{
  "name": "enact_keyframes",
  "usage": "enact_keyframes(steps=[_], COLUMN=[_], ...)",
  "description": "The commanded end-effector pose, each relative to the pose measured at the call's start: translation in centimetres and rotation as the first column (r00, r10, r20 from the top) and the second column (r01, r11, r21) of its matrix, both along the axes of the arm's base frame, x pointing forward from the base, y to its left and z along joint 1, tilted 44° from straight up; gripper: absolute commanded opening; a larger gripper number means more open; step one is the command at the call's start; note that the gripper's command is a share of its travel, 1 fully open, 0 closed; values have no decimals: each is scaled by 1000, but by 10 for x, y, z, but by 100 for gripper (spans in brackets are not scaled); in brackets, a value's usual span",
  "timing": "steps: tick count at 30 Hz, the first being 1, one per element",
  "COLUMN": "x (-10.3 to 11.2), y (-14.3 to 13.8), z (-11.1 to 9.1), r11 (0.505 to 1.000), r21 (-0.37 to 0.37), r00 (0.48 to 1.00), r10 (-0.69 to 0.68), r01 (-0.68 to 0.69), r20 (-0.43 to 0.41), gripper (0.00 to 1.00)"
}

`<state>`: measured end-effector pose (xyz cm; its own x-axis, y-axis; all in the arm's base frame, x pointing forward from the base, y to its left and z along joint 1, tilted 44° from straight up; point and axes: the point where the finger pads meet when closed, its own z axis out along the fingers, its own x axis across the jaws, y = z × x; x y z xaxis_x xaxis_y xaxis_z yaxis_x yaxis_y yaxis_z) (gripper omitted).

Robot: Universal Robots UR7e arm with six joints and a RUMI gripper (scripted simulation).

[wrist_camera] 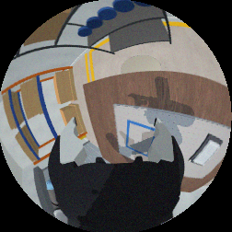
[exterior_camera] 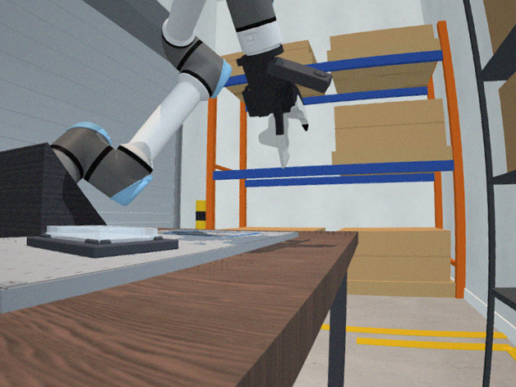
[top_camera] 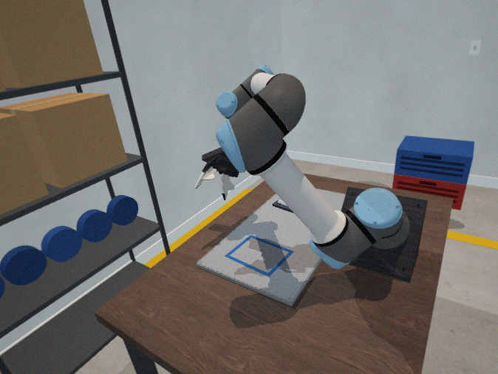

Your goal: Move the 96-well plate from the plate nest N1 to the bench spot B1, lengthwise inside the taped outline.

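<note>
The clear 96-well plate (exterior_camera: pixel 100 231) sits in the dark plate nest (exterior_camera: pixel 102 245) at one end of the grey bench mat (top_camera: pixel 265 249). In the top view the arm hides most of the nest (top_camera: pixel 282 205). In the wrist view the plate and nest (wrist_camera: pixel 205 150) lie at the right. The blue taped outline (top_camera: pixel 259 255) marks the bench spot and shows in the wrist view (wrist_camera: pixel 139 136) between the fingers. My gripper (top_camera: pixel 210 185) is open and empty, high above the table's far edge, well away from the plate. It also shows in the exterior view (exterior_camera: pixel 293 140).
The arm's base (top_camera: pixel 380 225) stands on a black plate on the brown table. A dark shelf rack with boxes and blue discs (top_camera: pixel 64 241) stands to the left. An orange and blue rack with boxes (exterior_camera: pixel 378 126) stands beyond the table. A blue and red toolbox (top_camera: pixel 433 168) sits on the floor.
</note>
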<state>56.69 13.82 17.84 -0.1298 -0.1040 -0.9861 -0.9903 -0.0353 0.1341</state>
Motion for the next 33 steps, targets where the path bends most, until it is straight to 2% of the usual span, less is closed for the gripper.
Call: enact_keyframes(steps=[1,4,8,10,15,17,20,23,25,30,31,33], x=[-7,-13,-15,-19,-26,-29,-35,-36,-40,-47,-48,-52], y=[-9,-17,-20,-25,-33,-38,-45,-46,-51,-59,-62,-67], z=[-14,-26,-31,-39,-53,-61,-72,-74,-82,-96,-100,-108], r11=[999,999,999,996,996,992,992,992,985,985,979,976], r21=[-39,-45,-45,-83,-83,-123,-123,-123,-166,-166,-198,-210], r00=[1000,1000,1000,999,999,998,998,998,997,997,996,996], r10=[14,16,16,30,30,44,44,44,56,56,64,67], r01=[-13,-15,-15,-28,-28,-38,-38,-38,-46,-46,-51,-53], r20=[18,21,21,34,34,45,45,45,54,54,58,60], gripper=[100,100,100,100,100,100,100,100,100,100,100,100])
